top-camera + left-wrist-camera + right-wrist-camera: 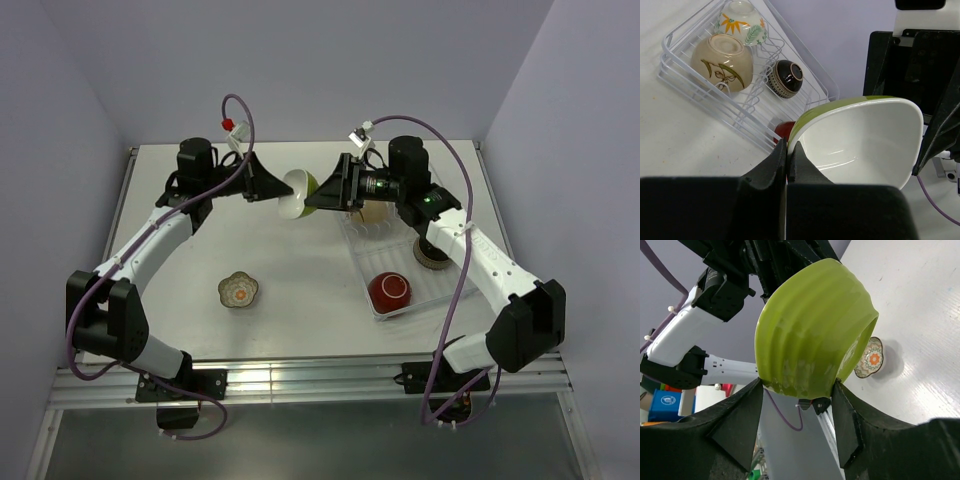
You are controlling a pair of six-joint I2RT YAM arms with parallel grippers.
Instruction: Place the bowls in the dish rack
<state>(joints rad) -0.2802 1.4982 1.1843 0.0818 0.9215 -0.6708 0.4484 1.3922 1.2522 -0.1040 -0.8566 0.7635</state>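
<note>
Yellow-green bowl (810, 330): left jaws pinch rim, right jaws clasp base.

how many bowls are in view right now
6. Four in the dish rack: red bowl, dark brown bowl, beige leaf-print bowl, cream flowered bowl. Flower-shaped bowl on the table. Yellow-green bowl held between left gripper and right gripper. None seems hidden.

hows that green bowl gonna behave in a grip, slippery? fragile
Probably slippery: the green bowl looks glossy, and the left gripper pinches only its thin rim. Likely stiff but easy to chip, since it looks like glazed ceramic. The ribbed outside, where the right gripper meets it on both sides, may give better purchase.
</note>
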